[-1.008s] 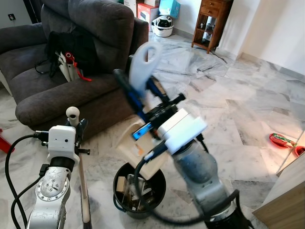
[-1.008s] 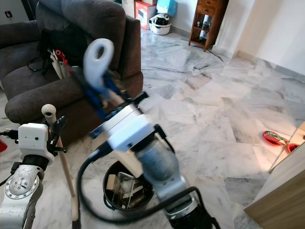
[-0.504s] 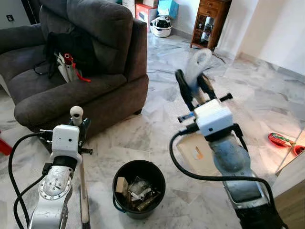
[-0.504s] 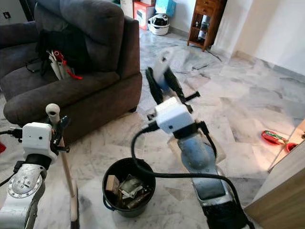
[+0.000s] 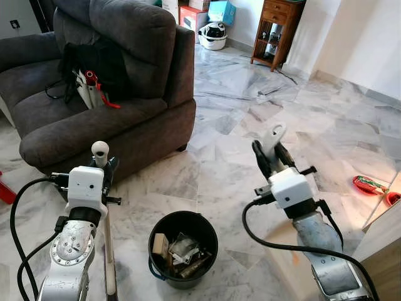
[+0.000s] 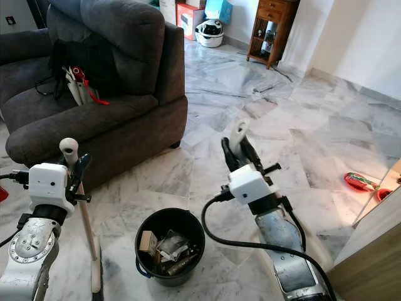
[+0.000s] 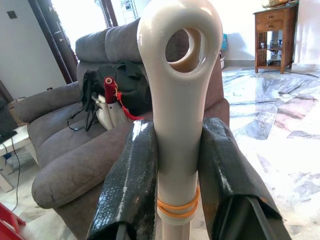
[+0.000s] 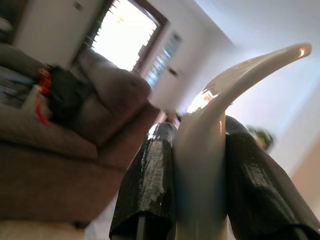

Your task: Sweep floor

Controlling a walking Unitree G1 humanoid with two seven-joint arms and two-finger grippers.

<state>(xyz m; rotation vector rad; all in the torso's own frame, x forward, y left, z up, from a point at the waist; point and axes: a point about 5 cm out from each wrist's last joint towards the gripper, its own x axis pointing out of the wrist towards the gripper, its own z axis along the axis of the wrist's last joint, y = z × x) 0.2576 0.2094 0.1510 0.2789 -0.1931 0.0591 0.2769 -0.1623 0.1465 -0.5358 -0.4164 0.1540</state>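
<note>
Dustpan duty looks finished: I judge the step in hand to be the return from emptying, since the black bin (image 5: 183, 248) sits between my two arms with scraps in it and the pan is back out beside it. My right gripper (image 5: 269, 153) pinches the dustpan's cream handle (image 8: 215, 125), one black finger pressed on each side of it, the looped end rising past the fingertips. My left gripper (image 7: 172, 165) clamps the broom handle (image 7: 179, 100) the same way, just below its ring end, an orange band showing between the fingers; the stick runs down from them toward the floor beside the bin.

Next, as I see it, I need to lower the pan flat to the marble floor (image 5: 250, 125) and bring the broom head round to push more debris toward it. A red wrapper (image 5: 369, 184) lies well off to the right, beyond the right fingers.

A second ago the right arm held the pan tipped over the bin's mouth; half a second ago it was swinging away, raised high. Now it has come down low to the right of the bin. The left arm and broom have barely shifted.
</note>
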